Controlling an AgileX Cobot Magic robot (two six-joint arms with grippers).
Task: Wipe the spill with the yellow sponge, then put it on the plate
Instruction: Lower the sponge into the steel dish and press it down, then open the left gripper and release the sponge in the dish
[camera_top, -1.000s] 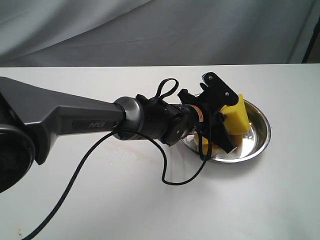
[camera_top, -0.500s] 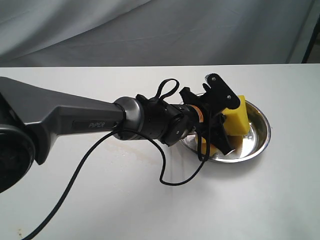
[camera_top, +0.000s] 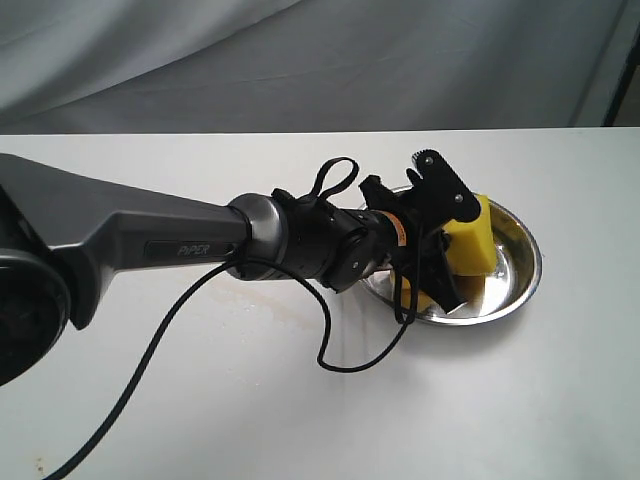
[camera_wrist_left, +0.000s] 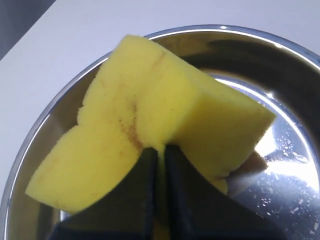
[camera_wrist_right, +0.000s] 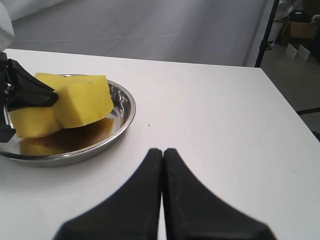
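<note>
Yellow sponge (camera_top: 476, 240) hangs pinched in outstretched left gripper (camera_top: 448, 232) over plate (camera_top: 531, 268).

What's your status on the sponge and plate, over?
Left gripper shut on yellow sponge, folded, over the plate, not released. Right gripper shut, empty, short of the plate. Nothing blocking.

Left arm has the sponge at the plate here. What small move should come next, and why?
Probably open the left gripper, perhaps after a slight dip. Its jaws pinch the yellow sponge folded, inside the rim of the plate, so letting go should leave it there. Whether it touches the plate's floor is unclear.
</note>
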